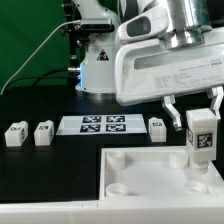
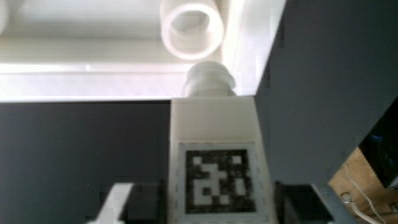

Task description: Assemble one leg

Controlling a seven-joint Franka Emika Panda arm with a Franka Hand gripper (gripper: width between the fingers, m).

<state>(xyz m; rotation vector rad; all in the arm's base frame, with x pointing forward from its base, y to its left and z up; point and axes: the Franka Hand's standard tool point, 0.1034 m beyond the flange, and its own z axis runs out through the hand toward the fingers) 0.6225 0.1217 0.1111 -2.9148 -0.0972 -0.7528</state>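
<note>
My gripper (image 1: 198,105) is shut on a leg (image 1: 200,133), a white square-section block with a black-and-white tag facing the camera. I hold it upright above the near right corner of the large white panel (image 1: 140,180), which has round corner sockets. In the wrist view the leg (image 2: 217,140) runs between my fingers (image 2: 125,200), its rounded tip just short of a round socket (image 2: 192,28) of the panel (image 2: 71,45). Three more legs lie on the black table: two at the exterior view's left (image 1: 14,134) (image 1: 43,132) and one right of the marker board (image 1: 158,126).
The marker board (image 1: 103,125) lies flat behind the panel. The arm's white base (image 1: 98,65) stands at the back centre, with a white cable at the exterior view's left. The table edge and a light surface show in the wrist view (image 2: 374,180).
</note>
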